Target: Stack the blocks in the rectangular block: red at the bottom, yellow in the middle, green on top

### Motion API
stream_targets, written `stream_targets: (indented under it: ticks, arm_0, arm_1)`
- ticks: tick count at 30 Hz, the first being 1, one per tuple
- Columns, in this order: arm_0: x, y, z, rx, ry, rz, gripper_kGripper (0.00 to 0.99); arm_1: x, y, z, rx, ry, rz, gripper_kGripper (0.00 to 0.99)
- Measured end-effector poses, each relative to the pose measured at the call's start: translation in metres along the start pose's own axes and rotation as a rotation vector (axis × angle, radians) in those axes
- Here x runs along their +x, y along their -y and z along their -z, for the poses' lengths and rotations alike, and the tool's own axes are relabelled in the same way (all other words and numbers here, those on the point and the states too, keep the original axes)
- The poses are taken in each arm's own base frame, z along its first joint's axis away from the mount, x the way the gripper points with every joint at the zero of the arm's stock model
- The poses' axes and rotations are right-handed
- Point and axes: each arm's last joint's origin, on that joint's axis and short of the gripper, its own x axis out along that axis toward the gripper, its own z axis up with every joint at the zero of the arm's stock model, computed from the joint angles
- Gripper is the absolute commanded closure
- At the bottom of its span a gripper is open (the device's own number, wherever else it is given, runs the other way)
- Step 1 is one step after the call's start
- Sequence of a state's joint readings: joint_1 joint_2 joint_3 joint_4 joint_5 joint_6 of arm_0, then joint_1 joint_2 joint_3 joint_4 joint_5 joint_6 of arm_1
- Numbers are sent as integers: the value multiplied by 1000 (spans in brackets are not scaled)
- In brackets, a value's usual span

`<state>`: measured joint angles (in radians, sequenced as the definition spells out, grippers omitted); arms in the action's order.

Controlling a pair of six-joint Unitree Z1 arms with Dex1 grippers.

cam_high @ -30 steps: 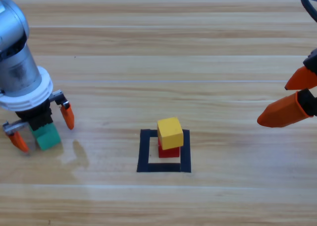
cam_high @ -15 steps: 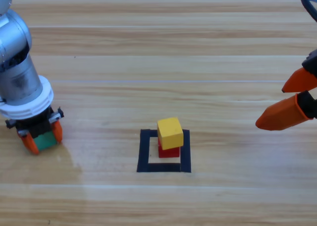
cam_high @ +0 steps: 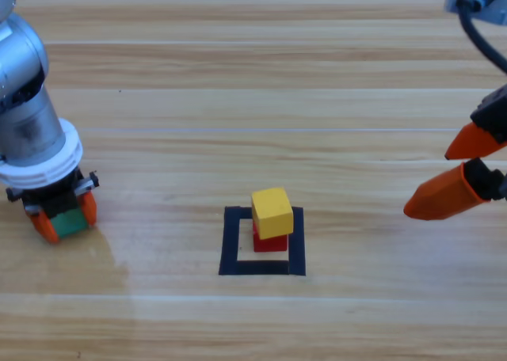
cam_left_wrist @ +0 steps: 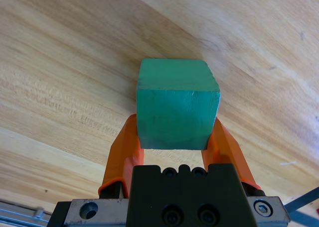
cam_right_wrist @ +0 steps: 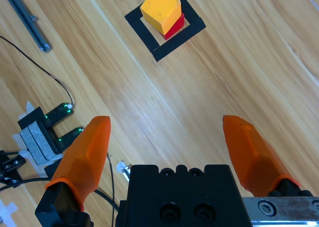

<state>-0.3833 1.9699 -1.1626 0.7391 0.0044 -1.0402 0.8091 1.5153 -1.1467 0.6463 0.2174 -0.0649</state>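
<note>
The yellow cube [cam_high: 272, 212] sits on the red cube [cam_high: 270, 242] inside the black tape square [cam_high: 262, 267] at the table's middle; the right wrist view shows the same yellow cube [cam_right_wrist: 160, 9], red cube [cam_right_wrist: 175, 28] and square [cam_right_wrist: 164, 50] far ahead. At the left edge my left gripper [cam_high: 62, 222] is shut on the teal-green cube [cam_high: 68, 223], low over the table. The left wrist view shows that green cube [cam_left_wrist: 177, 107] clamped between both orange jaws. My right gripper [cam_high: 447, 171] waits open at the right edge, away from the stack.
A metal rail [cam_right_wrist: 25, 20] and thin cables [cam_right_wrist: 45, 72] lie on the table in the right wrist view, with a small green-lit device [cam_right_wrist: 52, 130] nearby. Bare wood spans between the left gripper and the tape square.
The left gripper's jaws closed on the green cube, which now sits between them. The right gripper drifted slightly lower and to the left.
</note>
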Motion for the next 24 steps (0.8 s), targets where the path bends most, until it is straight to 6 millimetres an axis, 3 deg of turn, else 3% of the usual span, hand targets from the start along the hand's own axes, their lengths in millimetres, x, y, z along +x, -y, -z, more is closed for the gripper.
stream_targets:
  ticks: [7, 13, 16, 19, 24]
  arm_0:
    - [-32, 11, -7, 191, 24, 34, 892]
    - [-85, 42, -13, 457, 49, 115, 915]
    - [-91, 56, 4, 566, 29, 100, 915]
    - [-94, 69, 32, 665, 0, 80, 915]
    - [-120, 88, 77, 773, 5, 104, 915]
  arm_1:
    - [3, 1, 2, 7, -32, 4, 0]
    - [3, 3, 3, 7, -38, 46, 0]
    - [3, 3, 3, 7, -38, 50, 0]
    - [3, 3, 3, 7, -38, 50, 0]
    - [3, 3, 3, 7, -38, 50, 0]
